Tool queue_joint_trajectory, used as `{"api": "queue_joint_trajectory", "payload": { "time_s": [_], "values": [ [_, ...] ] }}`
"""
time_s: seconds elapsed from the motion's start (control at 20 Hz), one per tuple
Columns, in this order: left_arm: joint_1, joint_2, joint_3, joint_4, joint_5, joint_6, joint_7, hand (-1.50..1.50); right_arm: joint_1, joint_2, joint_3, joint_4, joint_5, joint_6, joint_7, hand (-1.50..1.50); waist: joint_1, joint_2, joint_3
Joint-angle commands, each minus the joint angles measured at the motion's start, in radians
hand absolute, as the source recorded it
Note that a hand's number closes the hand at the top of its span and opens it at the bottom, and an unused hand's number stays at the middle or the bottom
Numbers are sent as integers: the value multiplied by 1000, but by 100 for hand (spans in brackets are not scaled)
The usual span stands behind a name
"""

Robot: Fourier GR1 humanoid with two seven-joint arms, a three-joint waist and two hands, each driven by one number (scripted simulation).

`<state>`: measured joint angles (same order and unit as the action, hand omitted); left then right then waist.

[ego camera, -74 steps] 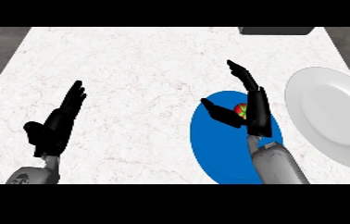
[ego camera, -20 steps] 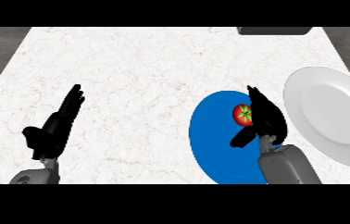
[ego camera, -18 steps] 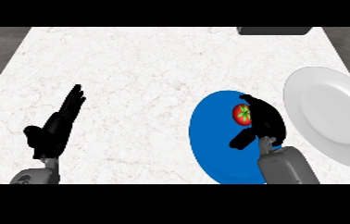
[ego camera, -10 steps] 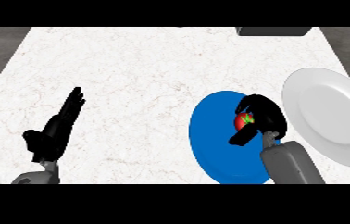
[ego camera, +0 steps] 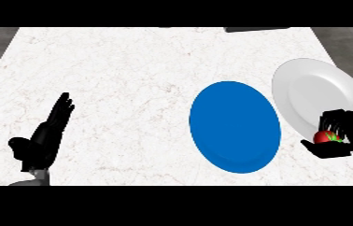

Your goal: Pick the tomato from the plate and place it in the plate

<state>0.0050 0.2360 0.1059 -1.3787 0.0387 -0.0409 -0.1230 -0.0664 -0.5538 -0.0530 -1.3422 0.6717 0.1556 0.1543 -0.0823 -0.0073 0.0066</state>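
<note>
A red tomato (ego camera: 325, 137) with a green stem sits inside my right hand (ego camera: 332, 147), whose fingers and thumb are curled round it. That hand is at the view's right edge, over the lower rim of the white plate (ego camera: 307, 92). The blue plate (ego camera: 234, 126) lies bare at centre right, to the left of the hand. My left hand (ego camera: 43, 138) rests open at the lower left, fingers pointing up, holding nothing.
A dark object (ego camera: 265, 29) shows at the counter's far edge, top right. The white marble counter (ego camera: 117, 80) stretches wide between my left hand and the blue plate.
My right hand closed on the tomato on the blue plate, lifted it off and carried it right to the white plate's lower rim. The left hand stayed still.
</note>
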Motion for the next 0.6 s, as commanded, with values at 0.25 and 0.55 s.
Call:
{"api": "queue_joint_trajectory", "payload": {
  "time_s": [0.25, 0.55],
  "values": [
    [17, 12, 15, -16, 14, -12, -2, 0, 141, -341, -356, 221, -221, -10, -607, 150, -2, 1, 5],
    [-6, 1, -6, 19, -2, -19, -20, 0, 166, -472, -554, 469, -336, 13, -982, 150, 38, 8, 0]
  ]
}}
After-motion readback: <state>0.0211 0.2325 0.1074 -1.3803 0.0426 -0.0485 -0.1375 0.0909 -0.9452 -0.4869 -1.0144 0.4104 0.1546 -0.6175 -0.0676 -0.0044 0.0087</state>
